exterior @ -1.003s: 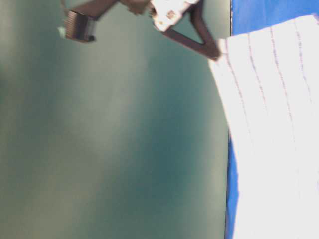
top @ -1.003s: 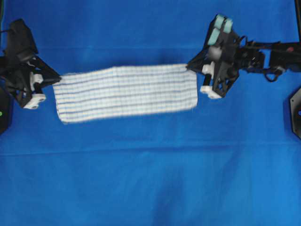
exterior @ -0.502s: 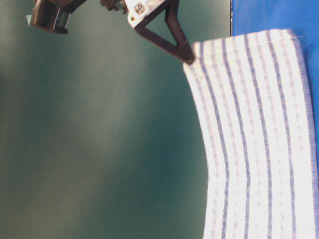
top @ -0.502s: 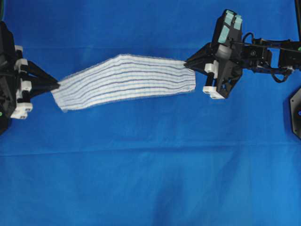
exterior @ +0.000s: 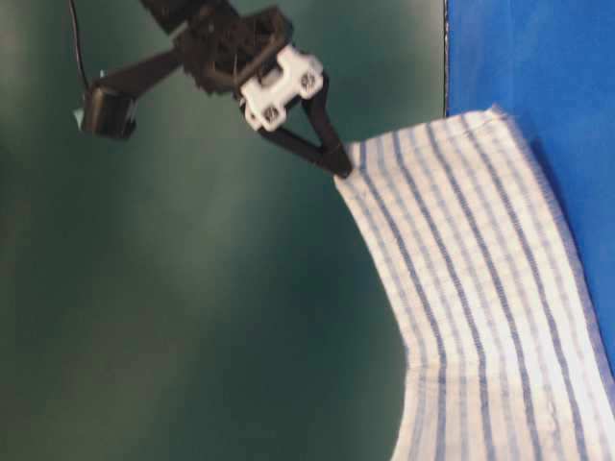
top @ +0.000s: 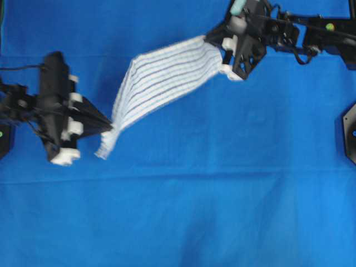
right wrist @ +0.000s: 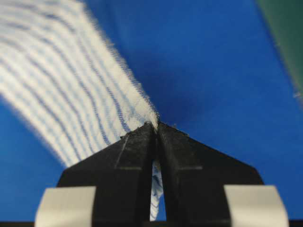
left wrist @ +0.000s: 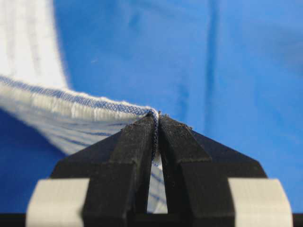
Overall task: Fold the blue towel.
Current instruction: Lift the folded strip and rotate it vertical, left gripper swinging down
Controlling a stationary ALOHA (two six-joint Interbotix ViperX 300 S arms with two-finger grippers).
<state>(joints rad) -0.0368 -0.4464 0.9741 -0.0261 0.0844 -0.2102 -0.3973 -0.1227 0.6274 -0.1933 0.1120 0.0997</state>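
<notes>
At the left of the overhead view the left gripper (top: 109, 127) is pinched tight on one corner of the blue-striped white towel (top: 158, 83) — its wrist view shows the hem clamped between the two dark fingers (left wrist: 137, 142). From there the striped cloth rises slantwise, lifted clear of the blue sheet (top: 178, 211) that covers the worktop, twisting partway so the lower end narrows to a fold. At the upper right the right gripper (top: 210, 39) grips the opposite corner, jaws closed on the edge — the table-level view shows the towel hanging and bending below it.
</notes>
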